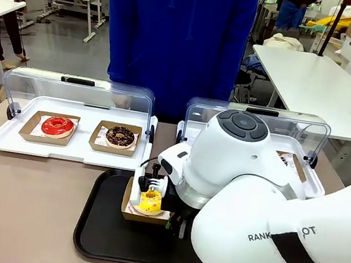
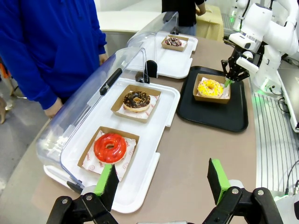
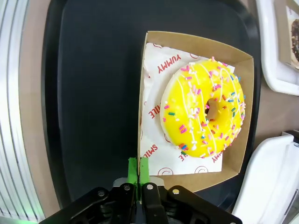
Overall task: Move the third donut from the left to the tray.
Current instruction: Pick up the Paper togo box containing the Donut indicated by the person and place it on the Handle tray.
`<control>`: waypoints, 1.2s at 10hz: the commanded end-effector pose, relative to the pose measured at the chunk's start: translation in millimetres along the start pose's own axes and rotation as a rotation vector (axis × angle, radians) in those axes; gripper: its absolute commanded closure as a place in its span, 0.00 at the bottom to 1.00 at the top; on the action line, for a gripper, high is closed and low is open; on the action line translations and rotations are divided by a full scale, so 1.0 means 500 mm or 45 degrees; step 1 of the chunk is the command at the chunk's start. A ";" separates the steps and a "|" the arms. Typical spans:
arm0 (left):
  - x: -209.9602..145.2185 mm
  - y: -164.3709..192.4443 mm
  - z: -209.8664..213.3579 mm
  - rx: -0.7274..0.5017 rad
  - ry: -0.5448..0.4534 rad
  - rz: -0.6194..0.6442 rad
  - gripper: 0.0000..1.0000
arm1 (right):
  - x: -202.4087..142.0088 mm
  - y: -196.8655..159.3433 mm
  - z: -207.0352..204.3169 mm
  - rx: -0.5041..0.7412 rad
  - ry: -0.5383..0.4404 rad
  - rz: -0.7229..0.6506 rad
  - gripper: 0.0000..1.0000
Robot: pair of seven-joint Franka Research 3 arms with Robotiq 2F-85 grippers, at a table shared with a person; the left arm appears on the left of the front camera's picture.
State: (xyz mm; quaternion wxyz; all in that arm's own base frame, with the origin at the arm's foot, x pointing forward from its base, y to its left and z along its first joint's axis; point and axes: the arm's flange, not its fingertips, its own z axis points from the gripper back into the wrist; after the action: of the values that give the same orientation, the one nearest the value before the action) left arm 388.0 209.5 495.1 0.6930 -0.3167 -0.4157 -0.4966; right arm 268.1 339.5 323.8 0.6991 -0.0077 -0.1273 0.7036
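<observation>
Looking across the worktop point(image 1: 20, 201) in the front view, you see the right arm reaching in from the right, its end effector point(image 1: 153, 186) down at the yellow donut point(image 1: 150, 201). That donut sits in its brown cardboard box point(image 1: 126, 205), and the box rests on the black tray point(image 1: 97, 232) near the robot. Beyond, on the left white tray point(image 1: 2, 140), lie the red donut point(image 1: 57, 126) and the chocolate donut point(image 1: 120, 136) under a raised clear lid point(image 1: 76, 90). A person in blue point(image 1: 177, 32) stands at the far side.

In the left wrist view, you have the left end effector point(image 2: 161, 184) with its green pads point(image 2: 106, 184) spread wide apart, holding nothing and hovering above the worktop beside the white tray. Farther off, the right end effector point(image 2: 229, 81) meets the edge of the donut's box on the black tray point(image 2: 210, 116).

In the right wrist view, you see the right end effector point(image 3: 138, 170) pinched fully closed on the near wall of the cardboard box point(image 3: 196, 179), the two green pads point(image 3: 133, 170) pressed together on the cardboard. The yellow donut point(image 3: 203, 107) lies inside on printed paper point(image 3: 156, 84), the box flat on the black tray point(image 3: 93, 93).
</observation>
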 end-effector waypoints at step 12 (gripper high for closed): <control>0.003 -0.004 0.001 -0.014 -0.005 -0.017 0.00 | -0.088 0.056 -0.017 0.017 0.021 -0.005 0.39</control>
State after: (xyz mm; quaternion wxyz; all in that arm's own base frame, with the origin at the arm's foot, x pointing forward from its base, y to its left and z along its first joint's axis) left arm 388.0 209.5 495.1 0.6930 -0.3167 -0.4157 -0.4966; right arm 270.6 337.0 308.0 0.7033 -0.0047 -0.1094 0.7024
